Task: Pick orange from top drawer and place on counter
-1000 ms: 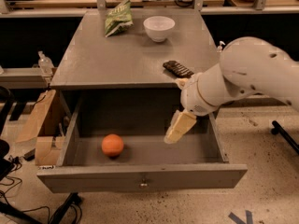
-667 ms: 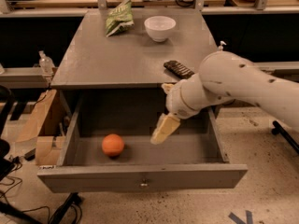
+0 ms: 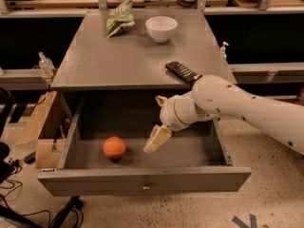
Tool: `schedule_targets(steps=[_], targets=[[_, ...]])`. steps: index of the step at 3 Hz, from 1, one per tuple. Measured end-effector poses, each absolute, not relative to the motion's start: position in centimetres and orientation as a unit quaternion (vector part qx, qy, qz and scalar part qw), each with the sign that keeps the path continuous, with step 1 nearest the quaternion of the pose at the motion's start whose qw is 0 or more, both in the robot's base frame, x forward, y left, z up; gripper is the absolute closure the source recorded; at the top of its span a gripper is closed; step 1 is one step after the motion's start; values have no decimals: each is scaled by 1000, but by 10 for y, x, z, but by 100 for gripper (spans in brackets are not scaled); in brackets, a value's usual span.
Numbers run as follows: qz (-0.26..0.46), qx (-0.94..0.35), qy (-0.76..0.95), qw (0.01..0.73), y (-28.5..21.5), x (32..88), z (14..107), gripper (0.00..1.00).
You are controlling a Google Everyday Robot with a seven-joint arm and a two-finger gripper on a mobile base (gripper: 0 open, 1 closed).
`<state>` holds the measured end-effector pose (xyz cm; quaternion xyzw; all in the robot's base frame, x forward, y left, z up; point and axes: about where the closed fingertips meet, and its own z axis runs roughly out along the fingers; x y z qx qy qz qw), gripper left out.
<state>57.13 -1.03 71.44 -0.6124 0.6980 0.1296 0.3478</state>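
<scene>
The orange lies on the floor of the open top drawer, left of centre. My gripper hangs inside the drawer, to the right of the orange and a short gap away from it, with its cream-coloured tip pointing down and left. My white arm reaches in from the right over the drawer. The grey counter is above the drawer. The drawer's small metal knob shows on its front panel.
On the counter stand a white bowl and a green chip bag at the back, and a dark bar-shaped object at the front right edge. A cardboard box sits on the floor left of the cabinet.
My gripper has moved left inside the drawer, closer to the orange. The orange has not moved.
</scene>
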Motion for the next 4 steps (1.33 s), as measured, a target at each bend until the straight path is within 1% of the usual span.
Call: schedule_targets(steps=[3,4], targets=[[205,-634,652,362,56,594,678,0],[205,-634,652,362,56,594,678,0]])
